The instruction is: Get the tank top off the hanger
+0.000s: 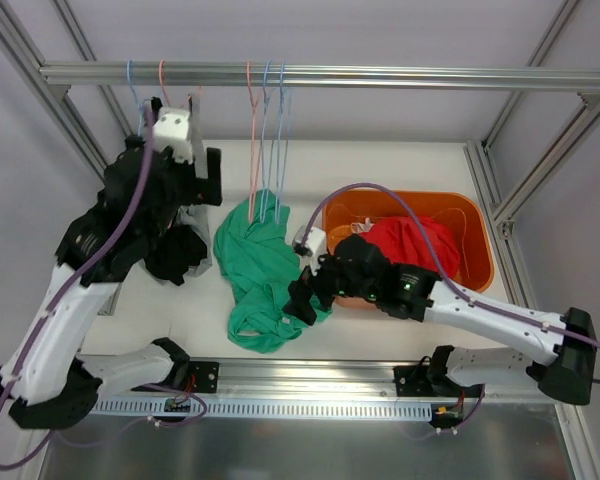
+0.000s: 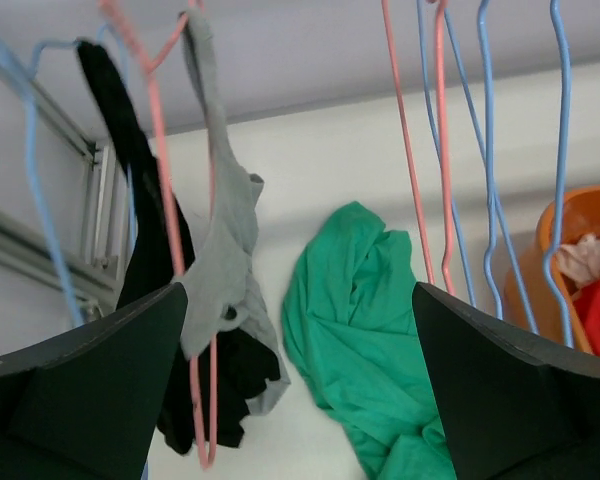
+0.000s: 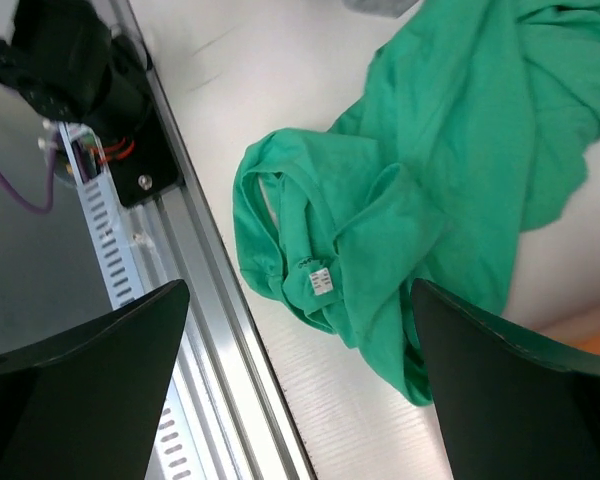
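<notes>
Grey fabric tank top [image 2: 225, 270] on a pink wire hanger [image 2: 166, 200]
It hangs limp by one strap over the hanger's wire, its body drooping and bunched below.

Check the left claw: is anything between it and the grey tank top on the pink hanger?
Nothing visible blocks it. The grey tank top hangs on the pink hanger in open air ahead of the open left claw. A black garment hangs close beside it and might get caught in the same grasp.

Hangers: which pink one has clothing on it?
The left pink hanger, draped with the grey tank top. The right pink hanger hangs bare.
</notes>
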Available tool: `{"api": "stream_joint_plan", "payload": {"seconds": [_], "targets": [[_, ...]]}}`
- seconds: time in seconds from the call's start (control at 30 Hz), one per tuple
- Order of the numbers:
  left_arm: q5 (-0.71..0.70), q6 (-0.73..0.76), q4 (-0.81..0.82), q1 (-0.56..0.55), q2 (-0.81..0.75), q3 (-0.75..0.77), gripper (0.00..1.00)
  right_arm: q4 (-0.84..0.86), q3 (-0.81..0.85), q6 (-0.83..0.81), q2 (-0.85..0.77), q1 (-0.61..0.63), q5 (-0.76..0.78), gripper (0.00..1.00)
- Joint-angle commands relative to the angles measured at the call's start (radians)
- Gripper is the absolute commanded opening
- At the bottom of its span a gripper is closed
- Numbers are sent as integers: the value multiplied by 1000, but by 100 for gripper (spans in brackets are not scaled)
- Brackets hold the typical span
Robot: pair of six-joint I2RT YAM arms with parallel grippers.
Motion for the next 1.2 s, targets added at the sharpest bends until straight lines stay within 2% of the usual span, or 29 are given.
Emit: {"api": "stream_joint_plan", "payload": {"seconds": [0.0,0.33,0.5,0.57,0.7,0.83,0.93,1.0,1.1,1.13,1.17], "targets": [[-85,-171,18,10,-202,-121,99,60,83,-117,100,76,37,99],[-131,-219,24,10,-580,-491,99,135,227,-349,531,122,180,100],[-162,-196,29,10,-669,-636,99,349,198,-523,695,119,260,100],[-154,-192,35,10,-671,-663,99,386,195,-541,722,119,263,99],[-106,-176,37,11,-642,-686,99,454,209,-518,783,107,288,100],[-66,-175,37,13,-630,-689,99,410,250,-414,905,91,263,99],[-59,-170,40,14,-639,-694,99,388,227,-288,936,74,113,99],[-50,-170,40,13,-650,-695,98,380,212,-225,953,61,-44,99],[-28,-172,43,14,-654,-695,98,362,206,-124,984,48,-217,76],[-23,-169,44,16,-654,-694,99,362,198,-108,984,47,-244,60],[-14,-167,44,16,-656,-694,99,365,189,-79,979,47,-299,54]]}}
